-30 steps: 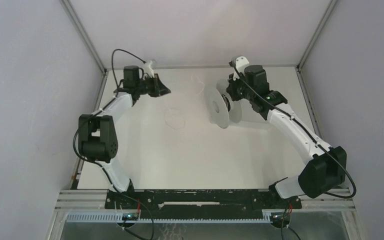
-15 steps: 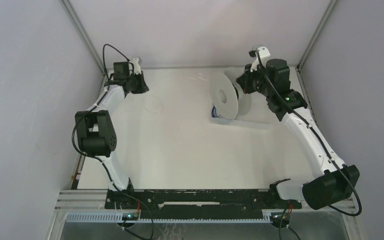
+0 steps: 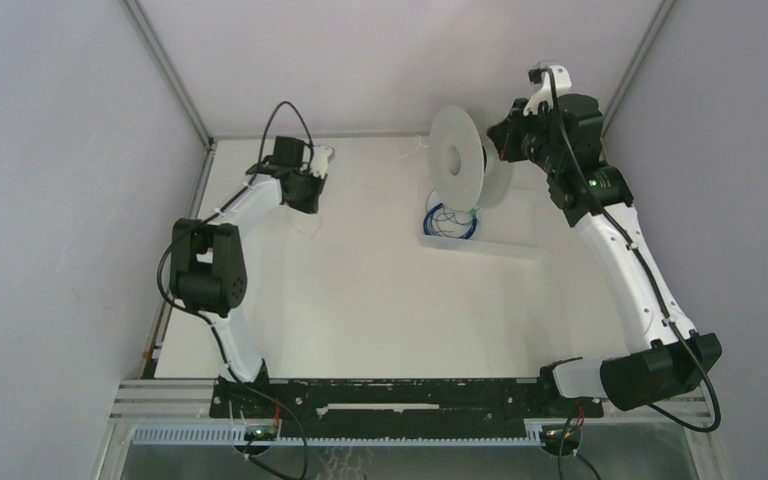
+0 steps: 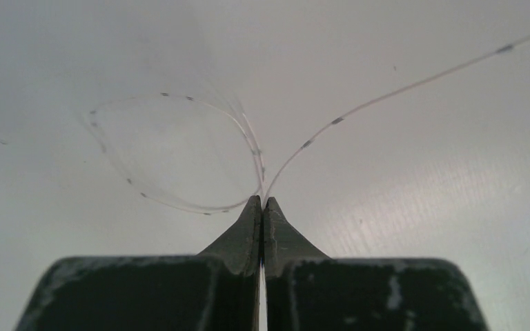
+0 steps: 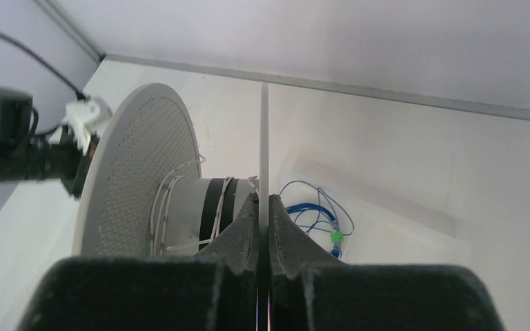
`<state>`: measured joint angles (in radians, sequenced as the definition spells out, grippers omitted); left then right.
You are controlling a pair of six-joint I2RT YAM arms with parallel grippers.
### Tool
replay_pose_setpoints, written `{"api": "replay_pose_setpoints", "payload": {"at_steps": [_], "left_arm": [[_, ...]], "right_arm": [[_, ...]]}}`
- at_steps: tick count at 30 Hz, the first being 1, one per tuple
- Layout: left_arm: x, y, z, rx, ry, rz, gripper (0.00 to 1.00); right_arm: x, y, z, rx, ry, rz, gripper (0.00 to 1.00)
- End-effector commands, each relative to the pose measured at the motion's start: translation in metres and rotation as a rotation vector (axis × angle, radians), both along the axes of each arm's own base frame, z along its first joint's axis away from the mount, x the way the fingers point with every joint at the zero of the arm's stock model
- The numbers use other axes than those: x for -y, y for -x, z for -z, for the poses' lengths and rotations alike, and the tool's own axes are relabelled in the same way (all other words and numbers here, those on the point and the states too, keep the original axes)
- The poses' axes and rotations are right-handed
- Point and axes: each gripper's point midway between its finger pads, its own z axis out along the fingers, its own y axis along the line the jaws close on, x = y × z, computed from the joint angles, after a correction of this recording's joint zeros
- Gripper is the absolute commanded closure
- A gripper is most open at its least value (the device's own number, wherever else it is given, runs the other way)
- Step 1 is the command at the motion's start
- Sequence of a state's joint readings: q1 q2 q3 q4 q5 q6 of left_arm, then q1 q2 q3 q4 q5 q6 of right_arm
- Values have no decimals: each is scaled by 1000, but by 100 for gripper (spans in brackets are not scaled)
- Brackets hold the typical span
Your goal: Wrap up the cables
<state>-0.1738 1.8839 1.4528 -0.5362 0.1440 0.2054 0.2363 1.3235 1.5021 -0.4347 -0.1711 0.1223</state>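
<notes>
Top external: we see white worktop (image 3: 360,300), grey walls (image 3: 60,150); left gripper (image 4: 262,200) pinches cables (image 4: 336,121) looping just beyond it; right gripper (image 5: 263,198) clamps spool (image 5: 131,172).

No lettering, label, brand or number is readable anywhere; the dark flecks along the cables (image 4: 336,121) are marks, not characters.

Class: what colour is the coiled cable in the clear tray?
The coiled cable is blue, clearest in the right wrist view.
</notes>
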Motion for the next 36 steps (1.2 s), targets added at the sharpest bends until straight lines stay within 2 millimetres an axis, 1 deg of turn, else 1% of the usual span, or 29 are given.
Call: {"api": "replay_pose_setpoints", "payload": {"at_steps": [1,4,8,13,17,19,22,25,30,36], "left_arm": [[-4,31,-3,-8,-182,127,100],[-6,46,6,-29,-256,169,100],[1,65,13,-40,-296,247,100],[20,94,20,-58,-357,424,100],[37,125,26,-86,-393,584,100],[47,138,25,-86,-413,661,100],[58,151,17,-75,-424,726,100],[73,161,4,-54,-406,780,100],[103,181,-25,-8,-341,890,100],[130,209,-57,45,-264,1023,100]], "right_arm": [[28,-21,-46,94,-72,175,100],[47,-34,-50,86,-86,260,100],[72,-48,-53,84,-81,379,100],[94,-62,-51,86,-61,502,100],[105,-71,-51,106,-53,572,100],[109,-78,-48,108,-50,596,100],[111,-88,-42,99,-45,621,100],[111,-97,-34,89,-27,639,100],[102,-110,-19,71,7,642,100],[87,-121,-2,57,56,630,100]]}}
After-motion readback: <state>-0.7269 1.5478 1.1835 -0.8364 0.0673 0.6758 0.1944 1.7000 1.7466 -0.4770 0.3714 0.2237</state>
